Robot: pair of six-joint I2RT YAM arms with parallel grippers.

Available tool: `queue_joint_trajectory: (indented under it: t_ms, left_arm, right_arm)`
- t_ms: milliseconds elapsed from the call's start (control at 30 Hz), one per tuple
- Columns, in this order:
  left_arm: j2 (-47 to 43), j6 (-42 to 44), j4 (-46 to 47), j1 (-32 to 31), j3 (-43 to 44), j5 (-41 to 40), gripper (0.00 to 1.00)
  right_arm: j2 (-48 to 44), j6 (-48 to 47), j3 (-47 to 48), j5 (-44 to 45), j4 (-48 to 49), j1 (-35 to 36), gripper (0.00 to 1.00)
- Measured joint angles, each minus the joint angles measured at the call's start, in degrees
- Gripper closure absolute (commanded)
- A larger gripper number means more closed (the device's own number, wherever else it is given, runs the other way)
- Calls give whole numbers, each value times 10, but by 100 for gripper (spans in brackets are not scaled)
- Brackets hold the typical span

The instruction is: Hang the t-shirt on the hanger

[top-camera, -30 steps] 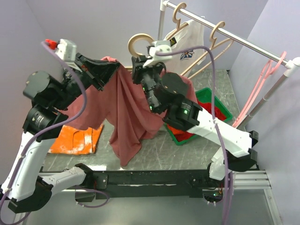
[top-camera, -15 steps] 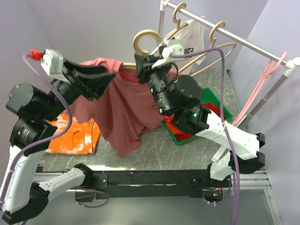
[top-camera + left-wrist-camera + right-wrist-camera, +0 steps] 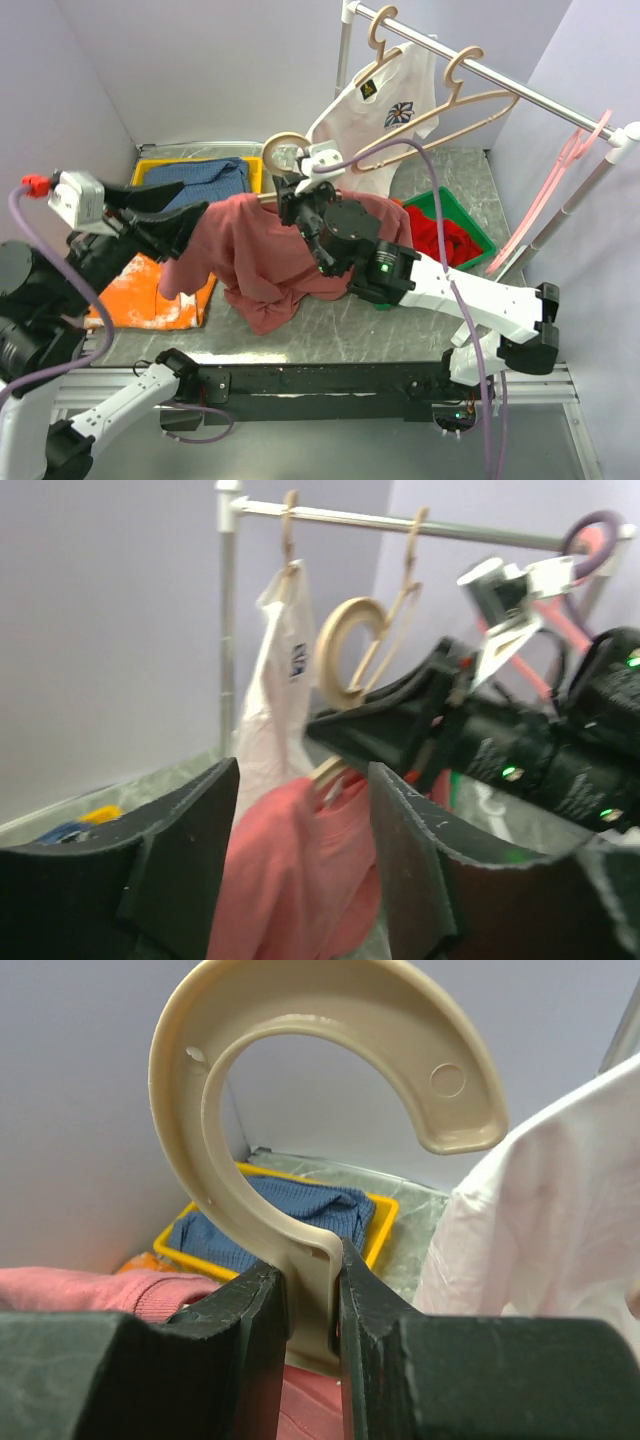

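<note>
Right pincer (image 3: 313, 1310) clamped on wooden hanger (image 3: 330, 995) neck, below hook. Dusty-rose t-shirt (image 3: 265, 255) draped over hanger, hem sagging onto tabletop (image 3: 400, 325). Left pincer (image 3: 302, 775) spread wide beside sleeve.

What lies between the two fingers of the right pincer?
The neck of the beige wooden hanger, just under its rounded hook, pinched by the right pincer above the dusty-rose t-shirt. The right wrist view shows it.
</note>
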Motion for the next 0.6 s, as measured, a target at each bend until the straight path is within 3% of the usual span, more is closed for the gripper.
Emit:
queue_joint_trajectory:
  t_ms: [233, 600]
  left_arm:
    - [-27, 72, -84, 0, -40, -40, 34]
    - [33, 125, -198, 0, -61, 91, 32]
  right_arm:
    - [-76, 12, -62, -36, -21, 0, 100]
    - [-120, 42, -100, -100, -89, 0, 100]
